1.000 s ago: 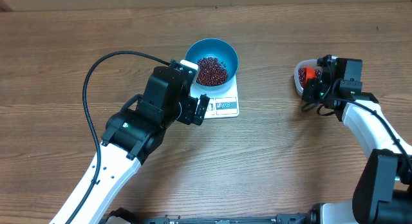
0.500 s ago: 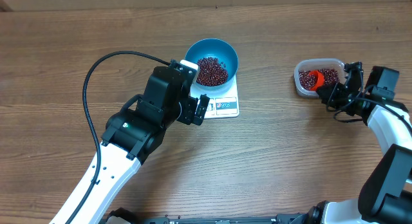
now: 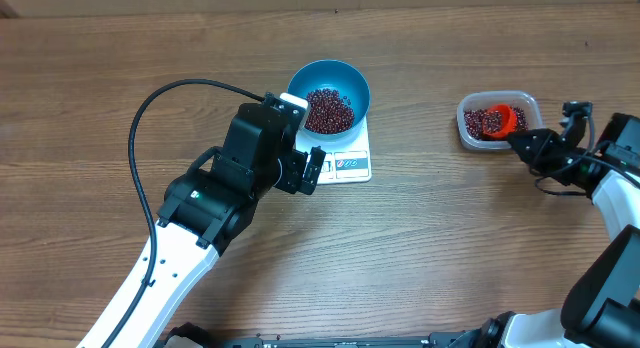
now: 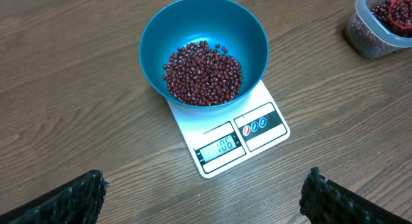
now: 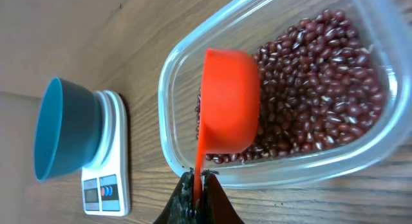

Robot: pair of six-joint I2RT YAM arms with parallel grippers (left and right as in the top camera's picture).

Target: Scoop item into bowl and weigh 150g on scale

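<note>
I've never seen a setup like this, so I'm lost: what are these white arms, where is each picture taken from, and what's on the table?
These are two robot arms at a wooden table, each ending in a two-fingered tool. One picture looks down from above. The other two come from small cameras on the arms' wrists. On the table, a blue bowl of small red-brown beans stands on a white kitchen scale. Off to the right sits a clear tub with more beans. The left tool is open and empty, near the scale. The right tool is shut on the handle of an orange scoop, whose cup is over the beans in the tub.
</note>
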